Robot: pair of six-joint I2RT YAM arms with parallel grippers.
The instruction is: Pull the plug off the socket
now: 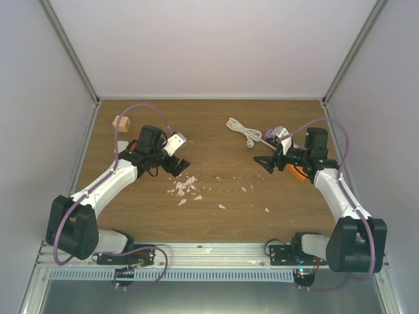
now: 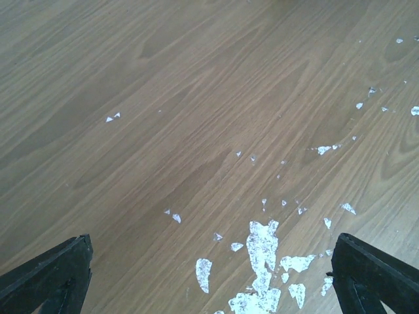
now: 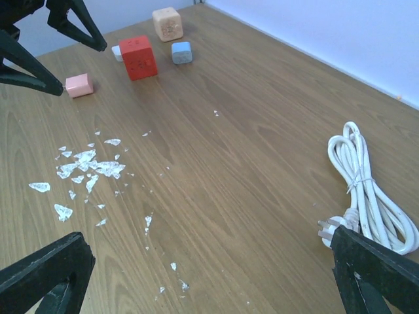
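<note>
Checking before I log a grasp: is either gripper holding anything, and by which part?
Nothing is held. The left gripper and the right gripper both stand open, with nothing between their jaws but the table.

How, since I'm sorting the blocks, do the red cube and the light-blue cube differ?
The red cube is clearly bigger than the light-blue cube. The red cube is vivid in colour, the light-blue cube pale. Both are rounded cubes resting flat on the table.
</note>
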